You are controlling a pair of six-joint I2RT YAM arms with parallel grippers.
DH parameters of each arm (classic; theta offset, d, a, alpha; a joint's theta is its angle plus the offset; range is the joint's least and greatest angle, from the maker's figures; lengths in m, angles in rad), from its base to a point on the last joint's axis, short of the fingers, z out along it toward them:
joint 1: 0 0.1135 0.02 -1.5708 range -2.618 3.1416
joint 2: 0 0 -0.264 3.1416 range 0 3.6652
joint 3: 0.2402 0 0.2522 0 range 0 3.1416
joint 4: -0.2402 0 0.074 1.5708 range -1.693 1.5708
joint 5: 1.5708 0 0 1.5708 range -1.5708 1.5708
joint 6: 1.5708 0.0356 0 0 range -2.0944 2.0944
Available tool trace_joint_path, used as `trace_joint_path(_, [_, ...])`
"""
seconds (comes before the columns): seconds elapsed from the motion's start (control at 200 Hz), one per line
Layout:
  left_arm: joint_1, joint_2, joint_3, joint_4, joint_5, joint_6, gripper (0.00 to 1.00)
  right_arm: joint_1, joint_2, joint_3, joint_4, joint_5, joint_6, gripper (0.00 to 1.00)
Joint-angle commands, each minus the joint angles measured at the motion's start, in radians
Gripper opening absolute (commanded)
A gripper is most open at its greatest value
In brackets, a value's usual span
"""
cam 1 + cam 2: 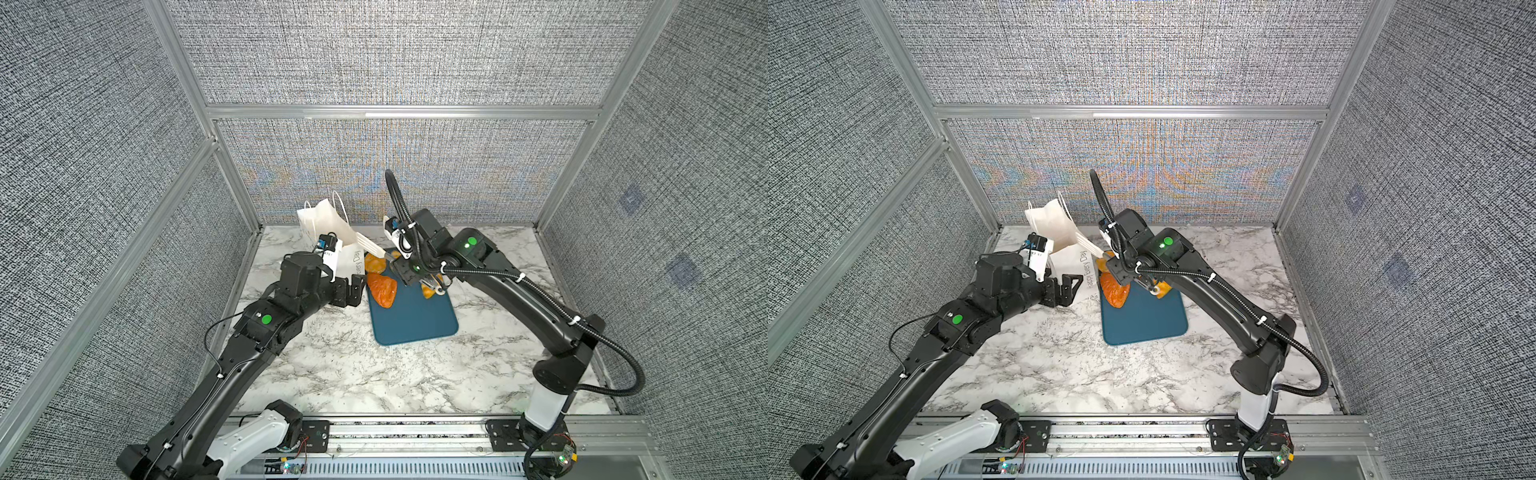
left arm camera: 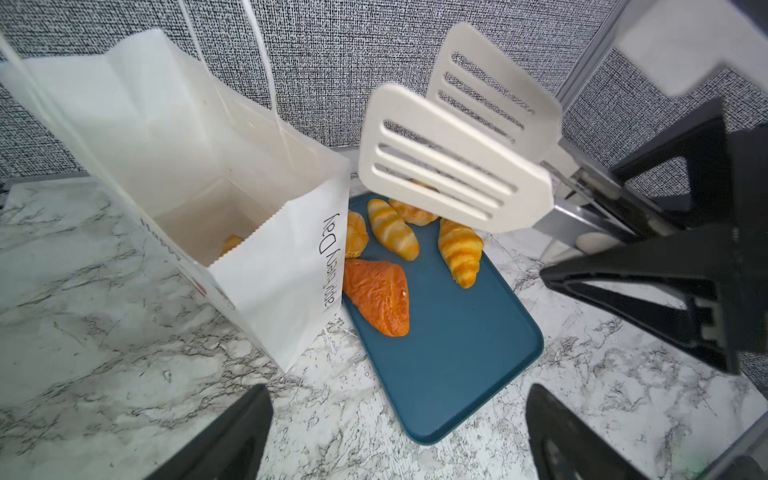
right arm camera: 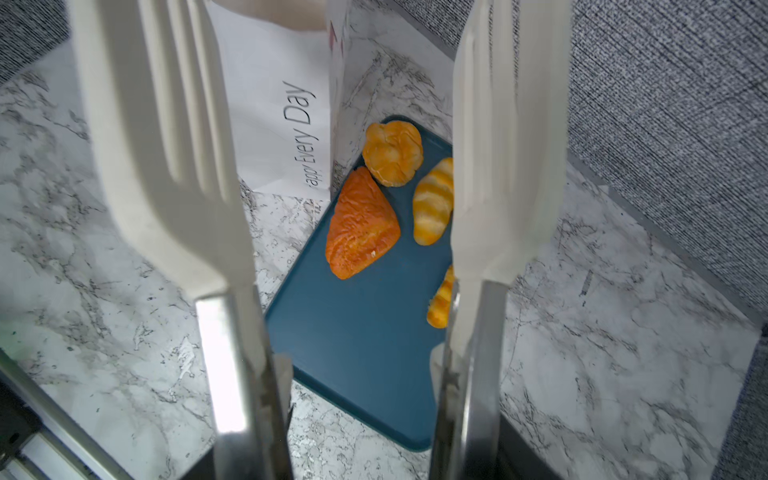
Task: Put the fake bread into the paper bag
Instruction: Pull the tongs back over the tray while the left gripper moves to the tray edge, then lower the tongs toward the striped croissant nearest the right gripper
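Observation:
The paper bag [image 1: 328,232] [image 2: 270,270] stands open at the back left, and one piece of fake bread [image 2: 231,243] lies on its floor. More fake bread lies at the far end of the teal tray [image 2: 449,353]: a reddish triangle [image 1: 382,291] [image 3: 359,224], striped croissants [image 2: 392,228] [image 2: 460,251] and a round roll [image 3: 392,153]. My right gripper [image 1: 399,264] [image 3: 365,457] is shut on white slotted tongs [image 2: 449,166]. Their blades are spread apart with nothing between them, hanging above the tray's far end beside the bag's mouth. My left gripper [image 1: 351,291] [image 2: 399,415] is open beside the bag's near corner, holding nothing.
The marble table [image 1: 353,374] is walled by grey panels on three sides. The tray [image 1: 415,320] lies against the bag's right side, with its near half bare. The bag's cord handles [image 1: 338,203] stick up at the back.

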Motion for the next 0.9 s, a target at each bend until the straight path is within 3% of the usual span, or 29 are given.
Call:
trace_joint_path(0.0, [-0.043, 0.01, -0.021, 0.074, -0.069, -0.051, 0.96, -0.014, -0.065, -0.105, 0.028, 0.1, 0.054, 0.62])
trace_joint_path(0.275, [-0.111, 0.048, -0.047, 0.111, -0.111, -0.074, 0.97, -0.137, -0.224, -0.441, 0.043, 0.083, 0.141, 0.63])
trace_joint_path(0.515, [-0.134, 0.089, -0.066, 0.133, -0.109, -0.097, 0.98, -0.255, -0.189, -0.664, 0.057, -0.013, 0.148, 0.63])
trace_joint_path(0.895, [-0.189, 0.135, -0.123, 0.164, -0.116, -0.139, 0.98, -0.279, -0.021, -0.592, 0.045, -0.025, 0.138, 0.63])
